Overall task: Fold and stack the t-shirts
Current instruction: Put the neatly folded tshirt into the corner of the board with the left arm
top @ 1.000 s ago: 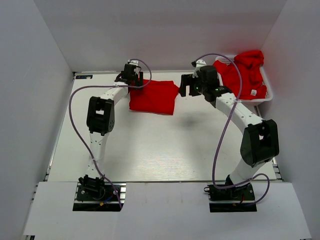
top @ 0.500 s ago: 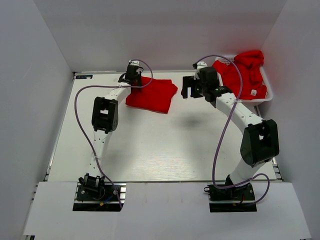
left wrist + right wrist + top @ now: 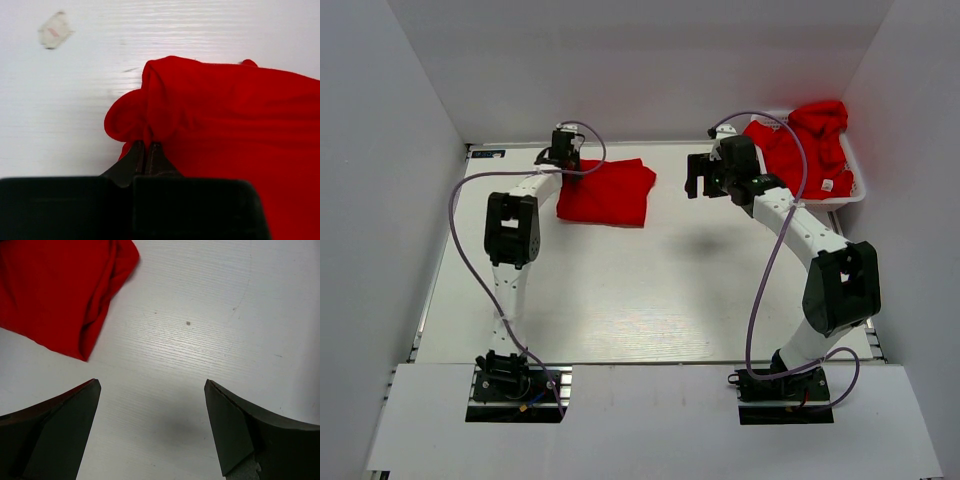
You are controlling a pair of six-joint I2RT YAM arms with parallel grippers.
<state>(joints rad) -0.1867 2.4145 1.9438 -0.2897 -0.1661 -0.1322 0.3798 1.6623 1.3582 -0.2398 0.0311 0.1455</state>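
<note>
A folded red t-shirt (image 3: 610,192) lies on the white table at the back, left of centre. My left gripper (image 3: 563,160) is at its left edge, shut on a bunched fold of the cloth (image 3: 150,115); the jaws meet at the pinch point (image 3: 148,146). My right gripper (image 3: 700,178) hovers to the right of the shirt, open, with only bare table between its fingers (image 3: 152,387). The shirt's right corner (image 3: 55,285) shows at the upper left of the right wrist view. More red t-shirts (image 3: 810,140) are heaped in the basket at the back right.
The white lattice basket (image 3: 857,192) stands at the table's back right corner, behind the right arm. A small pale sticker (image 3: 55,30) sits on the table beyond the shirt's left edge. White walls enclose the table on three sides.
My left gripper has shut on the shirt's left edge and moved left, dragging the folded shirt left with it. The right gripper has stayed open, nearly in place.
</note>
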